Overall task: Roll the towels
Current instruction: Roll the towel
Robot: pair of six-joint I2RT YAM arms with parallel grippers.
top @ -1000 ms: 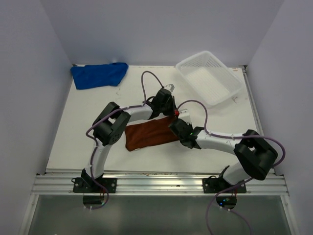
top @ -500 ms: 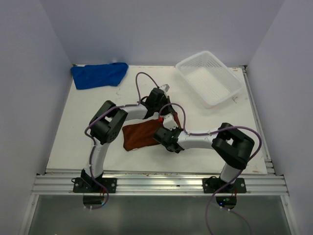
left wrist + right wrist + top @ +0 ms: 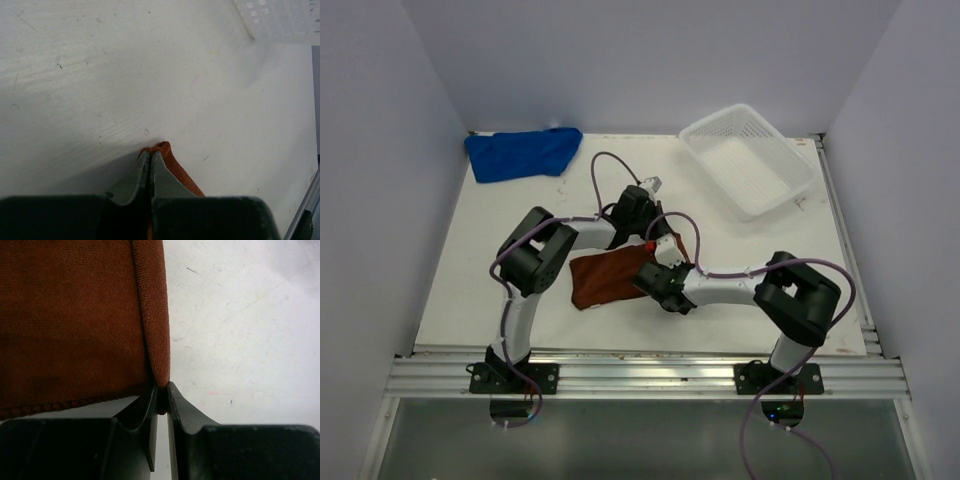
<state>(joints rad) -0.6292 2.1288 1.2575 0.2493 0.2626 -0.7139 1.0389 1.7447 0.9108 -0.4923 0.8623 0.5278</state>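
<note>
rust-brown towel (image 3: 70,315): woven, folded edge | right pincer (image 3: 161,391): pinching hem

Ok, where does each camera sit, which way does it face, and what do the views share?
Top external: above and behind the robot, looking down on the table; left arm, right arm, rust-brown towel, blue towel, basket.
Left wrist: on that wrist, looking along the left gripper, shut on a towel corner.
Right wrist: on that wrist, looking along the right gripper, pinching the towel's folded edge.
Shared: all three show the rust-brown towel.
</note>
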